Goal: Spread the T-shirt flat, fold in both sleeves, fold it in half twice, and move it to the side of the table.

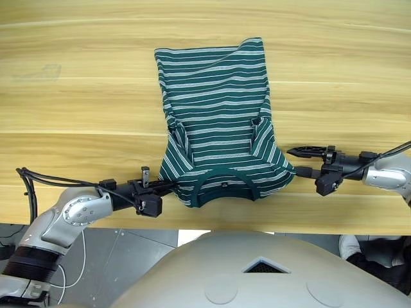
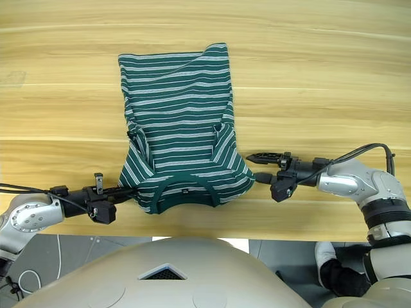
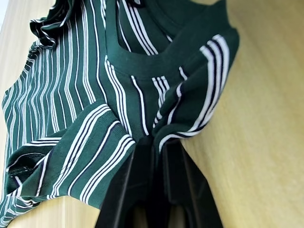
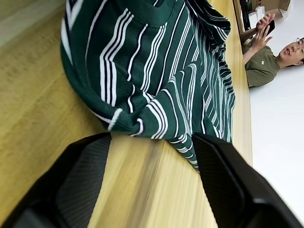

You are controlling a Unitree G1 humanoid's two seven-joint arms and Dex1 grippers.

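Note:
A dark green T-shirt with white stripes lies on the wooden table, collar toward me and hem at the far side. Both sleeves are folded in over the body. My left gripper is at the shirt's near left shoulder corner, shut on a pinch of the fabric; the left wrist view shows the cloth clamped at the gripper. My right gripper stands open just beside the near right shoulder corner, apart from the shirt, which lies past its two spread fingers.
The table's near edge runs just below both grippers. Bare wood stretches to the left, right and far side of the shirt.

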